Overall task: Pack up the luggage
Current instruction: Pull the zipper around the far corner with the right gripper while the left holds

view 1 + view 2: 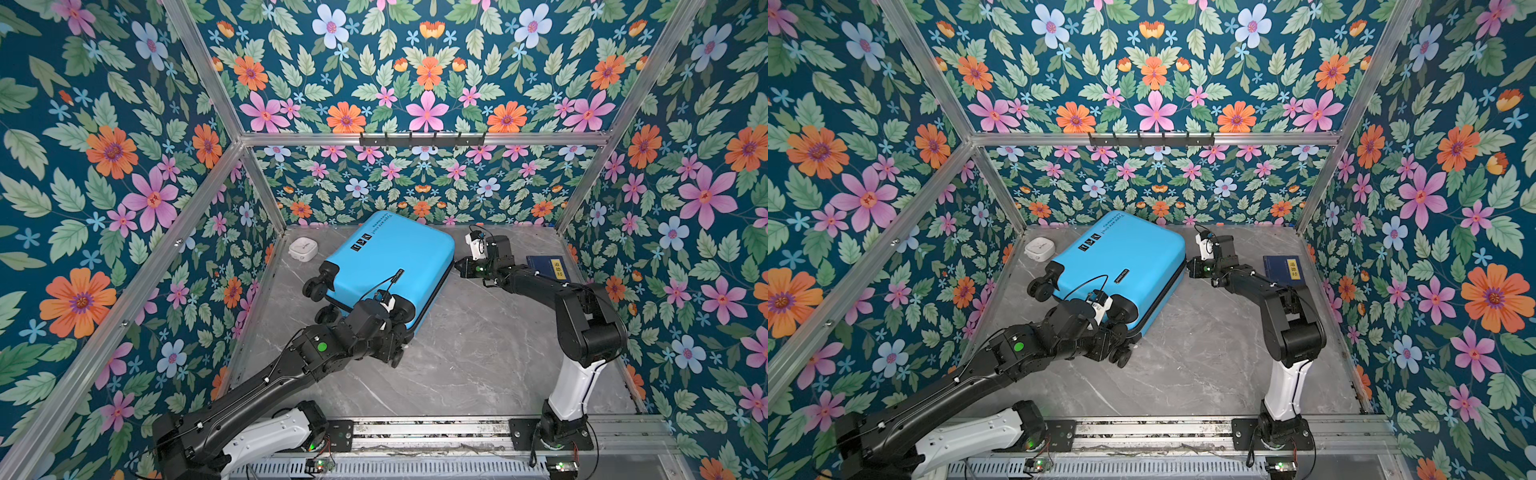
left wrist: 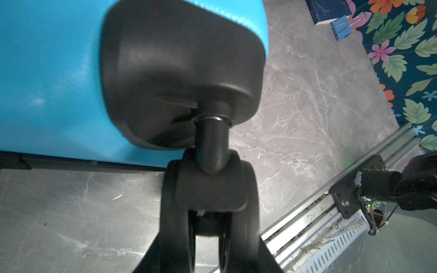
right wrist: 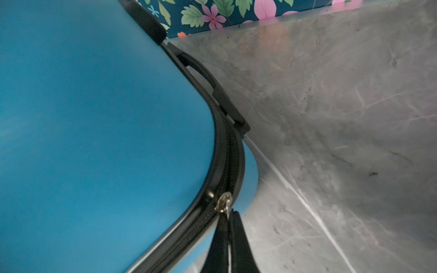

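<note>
On the grey marble-patterned surface [image 1: 478, 345], toward its back left, the small sky-blue hard-shell suitcase [image 1: 390, 266] [image 1: 1121, 266] lies flat on one broad face, set at a slant. Its two shells are together, so nothing of the inside or of any contents shows. Small black printed text and icons mark the upper face near the far-left edge, and the black caster wheels sit at the end nearest the left arm.

At the suitcase's near corner, the left arm's fingers [image 2: 151, 262] stand partly apart and are clamped on one black caster wheel [image 2: 208, 193] [image 1: 399, 355], one finger on each side of it.

At the opposite, right-hand end of the suitcase, the right arm's fingers [image 3: 217, 250] are pressed together on the pull tab of the metal zipper slider [image 3: 223, 203], which sits on the black zip track at a rounded corner. Farther along that edge, the black carry handle [image 3: 201, 73] lies close against the shell.

Just beyond the suitcase's far-left edge, a small white rounded-square box [image 1: 303, 248] [image 1: 1039, 248] rests on the surface, apart from the shell. Well to the right of the suitcase, past the right arm, a dark-blue book with a yellow label [image 1: 546, 268] [image 1: 1283, 268] lies flat, and the left wrist view shows blue binder clips [image 2: 340, 28] just beside it.
</note>
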`<action>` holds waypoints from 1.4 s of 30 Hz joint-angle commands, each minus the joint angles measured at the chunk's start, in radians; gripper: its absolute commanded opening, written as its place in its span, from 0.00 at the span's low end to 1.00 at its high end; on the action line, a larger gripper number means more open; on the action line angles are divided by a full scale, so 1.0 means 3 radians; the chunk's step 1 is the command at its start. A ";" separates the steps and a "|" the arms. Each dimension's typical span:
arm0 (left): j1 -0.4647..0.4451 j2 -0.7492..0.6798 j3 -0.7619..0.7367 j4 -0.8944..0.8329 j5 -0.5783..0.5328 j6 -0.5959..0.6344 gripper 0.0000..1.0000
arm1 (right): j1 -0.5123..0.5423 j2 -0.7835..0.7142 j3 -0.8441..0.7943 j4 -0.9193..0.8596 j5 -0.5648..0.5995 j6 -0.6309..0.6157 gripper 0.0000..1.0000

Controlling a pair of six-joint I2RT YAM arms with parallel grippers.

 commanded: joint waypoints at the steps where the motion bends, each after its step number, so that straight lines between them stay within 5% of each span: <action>1: 0.0001 -0.0012 0.0006 -0.0035 0.0098 -0.0002 0.00 | -0.0022 0.0113 0.0182 -0.0065 0.0501 0.0008 0.00; 16: 0.0001 -0.0051 -0.0097 -0.0024 0.0303 0.0028 0.00 | -0.0088 0.0806 0.1226 -0.0022 0.0119 0.0240 0.00; 29: 0.0001 -0.0042 -0.0115 0.0072 0.0207 0.0117 0.00 | -0.0088 0.0371 0.0580 0.0249 0.0017 0.0007 0.00; 30: 0.0001 -0.0051 -0.0117 0.0083 0.0202 0.0125 0.02 | -0.0088 0.0336 0.0547 0.0232 0.0013 -0.0028 0.00; 34: 0.0001 -0.0103 -0.0102 0.0054 0.0062 0.0088 0.65 | -0.0093 0.0223 0.0406 0.0199 0.0057 -0.0091 0.00; 37: 0.0001 -0.0182 -0.0092 -0.0019 -0.0136 0.0040 0.79 | -0.0109 0.0142 0.0291 0.0201 0.0078 -0.0112 0.00; 42: 0.0001 -0.0336 -0.0036 -0.0145 -0.0534 -0.0106 0.87 | -0.0113 -0.0056 -0.0020 0.0302 0.0102 -0.0109 0.00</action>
